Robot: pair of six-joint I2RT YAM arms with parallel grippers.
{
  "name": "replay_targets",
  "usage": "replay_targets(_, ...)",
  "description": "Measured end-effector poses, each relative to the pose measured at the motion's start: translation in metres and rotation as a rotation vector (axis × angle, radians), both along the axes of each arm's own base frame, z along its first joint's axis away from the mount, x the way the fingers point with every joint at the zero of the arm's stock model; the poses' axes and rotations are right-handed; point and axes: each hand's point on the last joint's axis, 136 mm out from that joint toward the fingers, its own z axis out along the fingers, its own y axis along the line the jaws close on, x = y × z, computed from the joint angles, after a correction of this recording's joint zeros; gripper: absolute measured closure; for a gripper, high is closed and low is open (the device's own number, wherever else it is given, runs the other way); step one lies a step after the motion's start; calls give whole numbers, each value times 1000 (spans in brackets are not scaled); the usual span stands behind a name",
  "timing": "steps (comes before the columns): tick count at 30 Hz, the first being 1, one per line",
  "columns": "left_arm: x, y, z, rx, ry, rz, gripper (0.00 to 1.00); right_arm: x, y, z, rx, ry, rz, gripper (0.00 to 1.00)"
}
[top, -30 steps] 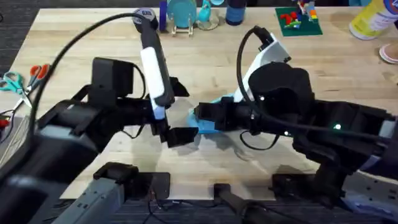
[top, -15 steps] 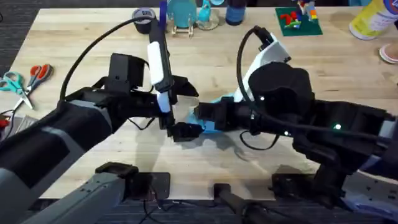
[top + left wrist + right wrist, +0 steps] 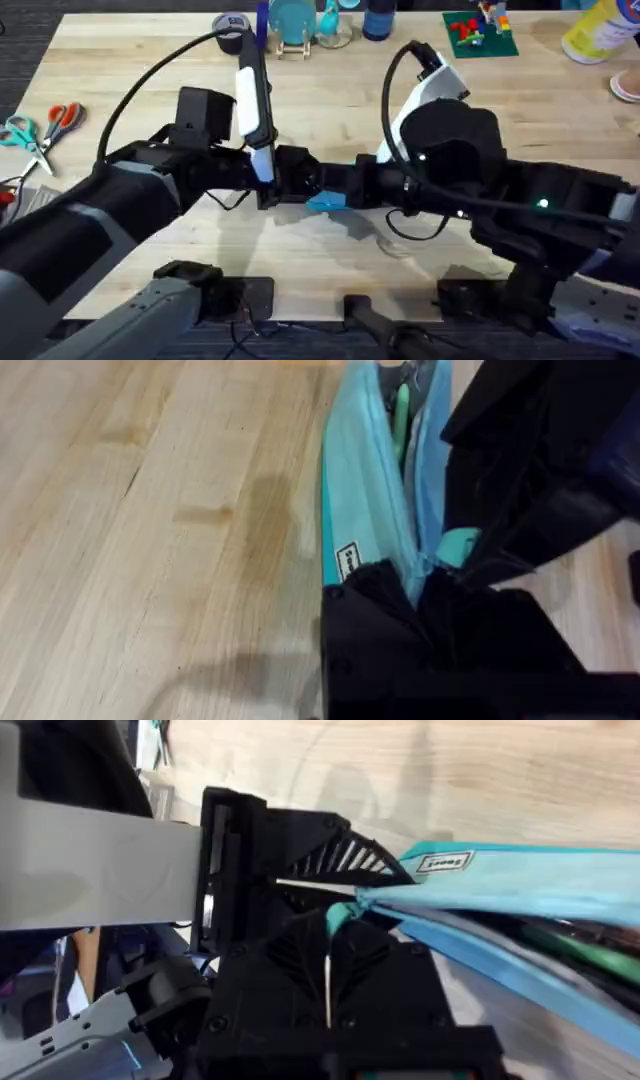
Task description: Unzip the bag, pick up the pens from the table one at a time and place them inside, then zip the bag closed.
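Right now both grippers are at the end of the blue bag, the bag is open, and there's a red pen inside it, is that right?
Not quite: the pen inside is green, not red, as the left wrist view shows. The rest holds: the left gripper and right gripper meet at the end of the bag, and it is open.

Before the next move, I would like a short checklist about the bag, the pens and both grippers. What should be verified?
1. Green pen inside the bag: ok.
2. Second pen inside: cannot tell.
3. Bag mouth open: ok, zipper not yet closed.
4. Left gripper at the bag's end: ok, shut on fabric by the label.
5. Right gripper on the zipper pull: cannot tell.
6. Bag touching the table: cannot tell.
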Motion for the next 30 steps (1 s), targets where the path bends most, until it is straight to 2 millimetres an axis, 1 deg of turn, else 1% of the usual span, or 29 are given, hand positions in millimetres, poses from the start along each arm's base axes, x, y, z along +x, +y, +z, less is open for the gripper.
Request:
replay_targets(12, 0, 0, 0, 0, 1, 0, 957, 4, -2, 0, -3, -5, -13, 971)
replay_targets(19, 1, 0, 0, 2, -3, 2, 957, 16, -19, -5, -30, 5, -54, 971)
replay_targets(25, 1, 0, 0, 2, -7, 2, 958, 25, -30, -3, -54, -38, -49, 970)
replay_targets(30, 2, 1, -1, 7, -7, 5, 958, 30, -42, -8, -101, -57, -43, 970)
